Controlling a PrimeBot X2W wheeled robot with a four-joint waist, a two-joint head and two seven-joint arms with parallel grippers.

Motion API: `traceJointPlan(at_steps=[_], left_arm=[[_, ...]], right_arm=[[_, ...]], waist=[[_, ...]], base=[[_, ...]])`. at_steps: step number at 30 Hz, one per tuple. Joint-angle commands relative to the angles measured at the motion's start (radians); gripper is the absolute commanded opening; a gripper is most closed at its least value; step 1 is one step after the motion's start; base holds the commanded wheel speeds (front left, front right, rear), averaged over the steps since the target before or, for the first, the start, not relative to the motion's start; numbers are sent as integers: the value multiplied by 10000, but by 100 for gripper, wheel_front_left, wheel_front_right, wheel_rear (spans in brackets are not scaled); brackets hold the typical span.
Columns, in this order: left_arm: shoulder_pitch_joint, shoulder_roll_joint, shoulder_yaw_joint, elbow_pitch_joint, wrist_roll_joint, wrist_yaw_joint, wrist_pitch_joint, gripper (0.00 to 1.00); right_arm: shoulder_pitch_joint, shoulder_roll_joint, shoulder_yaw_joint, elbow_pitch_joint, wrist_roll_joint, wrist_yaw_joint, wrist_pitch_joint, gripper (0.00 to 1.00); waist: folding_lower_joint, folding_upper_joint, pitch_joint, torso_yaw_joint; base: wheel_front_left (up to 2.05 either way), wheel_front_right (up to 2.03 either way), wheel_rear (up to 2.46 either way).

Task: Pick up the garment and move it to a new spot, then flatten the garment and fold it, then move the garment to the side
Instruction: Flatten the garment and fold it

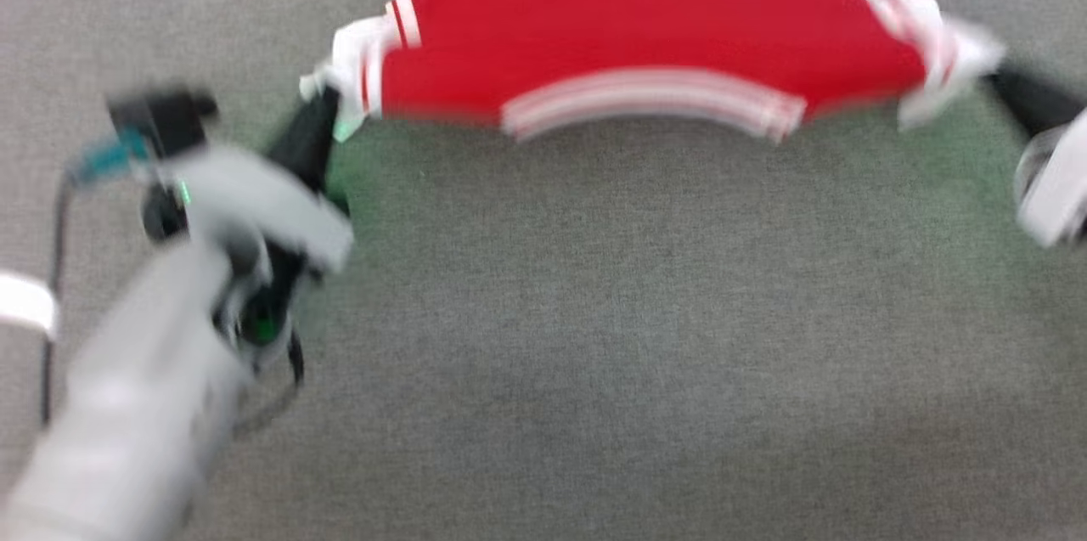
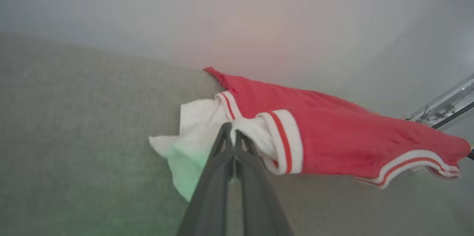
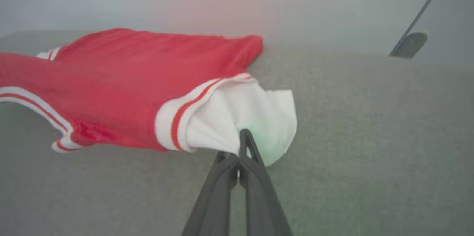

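The garment (image 1: 645,23), bright red with white sleeves and white-and-red striped trim, hangs stretched between my two grippers above the grey cloth surface (image 1: 594,337); its far part rests on the surface and runs past the head view's top edge. My left gripper (image 1: 327,104) is shut on the garment's white left sleeve; in the left wrist view the gripper (image 2: 232,129) pinches that sleeve (image 2: 196,121). My right gripper (image 1: 994,78) is shut on the white right sleeve; in the right wrist view the gripper (image 3: 244,134) pinches it (image 3: 251,113). The striped collar (image 1: 650,99) faces me.
Grey cloth covers the whole work surface. A dark pole with a flat foot (image 3: 409,43) stands beyond the surface's far edge in the right wrist view. A metal frame (image 2: 444,106) shows at the right of the left wrist view. A pale wall lies behind.
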Motion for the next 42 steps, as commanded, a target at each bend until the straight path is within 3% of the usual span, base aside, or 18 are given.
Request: traceJointPlan(at_steps=[1,10,19,24,32,37,42], left_arm=[[888,180,210,-476,308,29,-15,0],[4106,455,679,-2531,1433,73,-8,0],[6828,1648,413,-5236,1978,591,113,0],[8156,2265,301,-6707,1744,1068,310,0],[9238,2777,347,-8420,1454,1677,430,0],[8869,2650,357,-8458,1524,1683,490,0],[8421,2191,163,-7819,1667,1522,532,0]], right_arm=[[732,-253,21,-632,204,-13,142,0],[3875,-957,-670,-2618,267,-13,984,0],[7132,-1284,-2017,-4779,78,-12,1830,0],[8635,-1084,-3011,-5794,-185,-12,2527,0],[10249,-480,-4775,-7205,-612,-10,3723,0],[10188,28,-5151,-7426,-1022,-10,4172,0],[9674,467,-4767,-6782,-1218,-10,4620,0]], waist=[[0,0,-118,-36],[0,0,-749,-71],[0,0,-945,-146],[0,0,-736,-260],[0,0,-532,-230],[0,0,-535,-137],[0,0,-601,-132]], base=[[0,0,0],[0,0,0],[0,0,0],[0,0,0],[0,0,0],[0,0,0],[0,0,0]])
